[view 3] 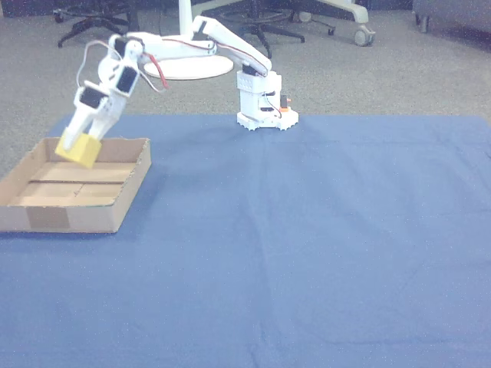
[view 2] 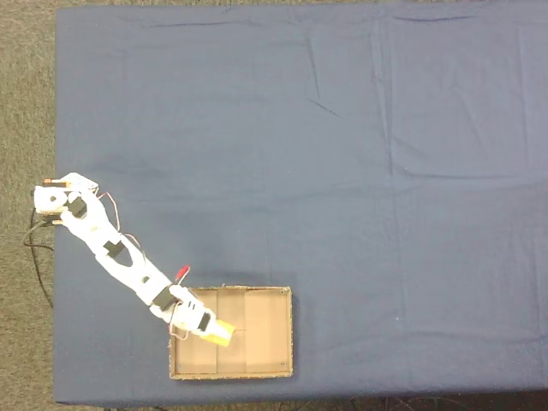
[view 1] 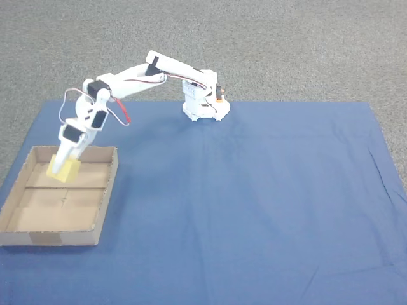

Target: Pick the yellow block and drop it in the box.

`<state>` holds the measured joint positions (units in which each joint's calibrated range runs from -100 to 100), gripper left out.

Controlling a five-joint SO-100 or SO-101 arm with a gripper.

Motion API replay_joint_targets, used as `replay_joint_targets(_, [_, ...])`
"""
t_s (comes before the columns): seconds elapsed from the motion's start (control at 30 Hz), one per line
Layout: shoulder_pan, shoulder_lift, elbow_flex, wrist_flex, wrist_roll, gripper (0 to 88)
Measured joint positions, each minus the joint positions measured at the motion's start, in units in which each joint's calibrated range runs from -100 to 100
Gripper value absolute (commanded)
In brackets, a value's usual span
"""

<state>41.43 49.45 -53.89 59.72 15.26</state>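
Fingers (view 3: 77, 142) hold the yellow block (view 3: 79, 149) above the box (view 3: 115, 218).

We saw the gripper (view 1: 63, 166) clamped on the yellow block (view 1: 65, 171), which hung over the box (view 1: 105, 198), near its far wall.

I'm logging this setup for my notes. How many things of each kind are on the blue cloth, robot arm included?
Yellow block: 1, held in the gripper above the box
Cardboard box: 1
Robot arm: 1
Total: 3, on the blue cloth
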Motion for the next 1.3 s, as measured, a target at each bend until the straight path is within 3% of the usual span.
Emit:
replay_joint_targets(0.1, [-1.6, 1.3, 1.0, -3.0, 0.5, 38.2])
replay_joint_targets(0.23, [-1.6, 0.3, 9.0, -5.6, 1.5, 38.0])
replay_joint_targets(0.33, [-2.4, -6.3, 18.0, -6.7, 1.3, 32.8])
replay_joint_targets(0.37, [-2.9, -10.4, 22.7, -7.4, 0.0, 28.0])
replay_joint_targets(0.4, [-3.4, -15.3, 27.8, -8.2, -1.1, 14.7])
replay_joint_targets(0.43, [-4.1, -22.3, 34.7, -10.7, -1.9, 0.2])
replay_joint_targets(0.63, [-11.9, -83.0, 80.9, -26.4, -8.1, 0.2])
replay_joint_targets(0.77, [-27.2, -124.5, 105.9, -18.3, -11.2, 0.2])
replay_joint_targets(0.87, [-41.9, -143.0, 122.9, -10.3, -12.9, 0.2])
replay_joint_targets(0.97, [-47.9, -146.5, 133.7, -7.9, -14.0, 0.2])
replay_joint_targets(1.07, [-48.2, -146.9, 149.4, -15.8, -13.3, 0.2])
replay_joint_targets(1.3, [-47.0, -146.8, 152.8, -12.3, -13.4, 0.3])
